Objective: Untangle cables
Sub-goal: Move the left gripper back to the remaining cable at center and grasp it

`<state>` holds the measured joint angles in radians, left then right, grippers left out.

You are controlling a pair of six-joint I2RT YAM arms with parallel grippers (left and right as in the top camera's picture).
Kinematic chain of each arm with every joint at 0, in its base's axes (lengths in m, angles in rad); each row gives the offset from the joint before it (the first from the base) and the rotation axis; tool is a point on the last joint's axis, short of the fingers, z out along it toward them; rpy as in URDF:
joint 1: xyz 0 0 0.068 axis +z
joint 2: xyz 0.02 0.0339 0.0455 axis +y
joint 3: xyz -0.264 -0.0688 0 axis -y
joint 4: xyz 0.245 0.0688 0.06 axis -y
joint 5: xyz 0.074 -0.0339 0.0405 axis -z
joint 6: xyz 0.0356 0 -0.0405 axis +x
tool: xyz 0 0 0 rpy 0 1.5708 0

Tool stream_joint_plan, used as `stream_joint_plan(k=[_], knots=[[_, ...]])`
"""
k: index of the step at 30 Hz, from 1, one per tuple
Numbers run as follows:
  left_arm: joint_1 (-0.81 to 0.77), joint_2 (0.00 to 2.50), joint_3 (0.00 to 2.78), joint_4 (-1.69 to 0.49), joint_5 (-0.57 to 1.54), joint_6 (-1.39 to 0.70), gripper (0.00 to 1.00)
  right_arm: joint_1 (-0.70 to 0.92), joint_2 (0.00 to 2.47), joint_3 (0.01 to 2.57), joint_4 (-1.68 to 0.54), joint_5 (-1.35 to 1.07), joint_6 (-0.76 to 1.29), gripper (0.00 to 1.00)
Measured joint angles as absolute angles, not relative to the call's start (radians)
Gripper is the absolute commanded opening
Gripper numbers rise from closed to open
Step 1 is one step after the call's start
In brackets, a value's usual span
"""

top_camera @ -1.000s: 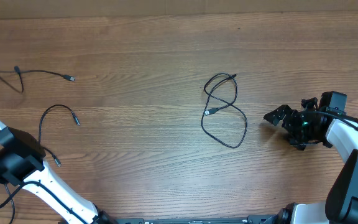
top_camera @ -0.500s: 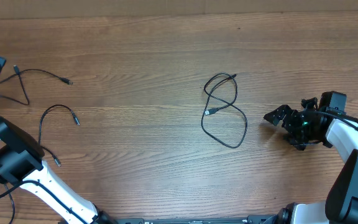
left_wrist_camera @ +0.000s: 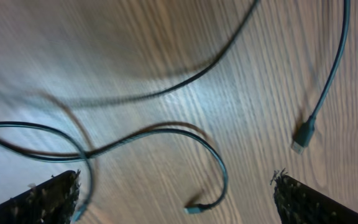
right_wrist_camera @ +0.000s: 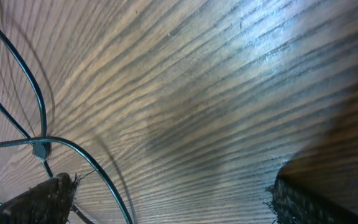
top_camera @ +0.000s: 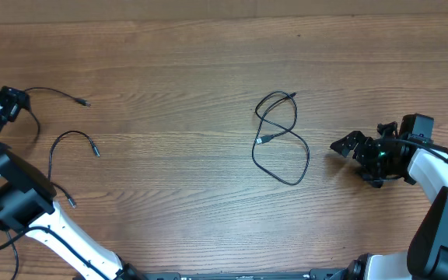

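done: left-side cables [top_camera: 53,91] lay separate | remaining: middle cable [top_camera: 280,138] looped over itself | left gripper [top_camera: 10,99] and right gripper [top_camera: 347,143] released, empty

You have a brown wooden table [top_camera: 169,47] with fine straight grain, smooth and satin, showing a pale sheen in both wrist views. The thin black cables [top_camera: 280,138] look smooth and rubbery, faintly glossy. One small plug end [left_wrist_camera: 303,138] is paler and looks like metal. The black finger pads [left_wrist_camera: 50,199] of your left gripper [left_wrist_camera: 176,183] are matt and rough-edged. The white arm shells [top_camera: 68,232] look like smooth plastic.
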<state>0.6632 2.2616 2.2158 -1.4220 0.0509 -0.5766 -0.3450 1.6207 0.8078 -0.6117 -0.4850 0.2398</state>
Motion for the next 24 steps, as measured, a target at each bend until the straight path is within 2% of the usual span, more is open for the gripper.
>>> stream_joint_plan(k=[7, 14, 19, 24], knots=[[0.663, 2.02, 2.216, -1.403, -0.042, -0.576, 1.0, -0.345, 1.621, 0.808, -0.569, -0.463, 0.239, 1.0], [0.618, 1.908, 2.23, -1.455, 0.064, -0.516, 1.0, -0.345, 1.621, 0.808, -0.568, -0.46, 0.239, 1.0], [0.455, 1.919, 2.23, -1.467, 0.096, -0.443, 1.0, -0.345, 1.621, 0.808, -0.567, -0.459, 0.239, 1.0], [0.194, 1.921, 2.23, -1.457, 0.11, -0.358, 0.99, -0.345, 1.621, 0.808, -0.568, -0.459, 0.239, 1.0]])
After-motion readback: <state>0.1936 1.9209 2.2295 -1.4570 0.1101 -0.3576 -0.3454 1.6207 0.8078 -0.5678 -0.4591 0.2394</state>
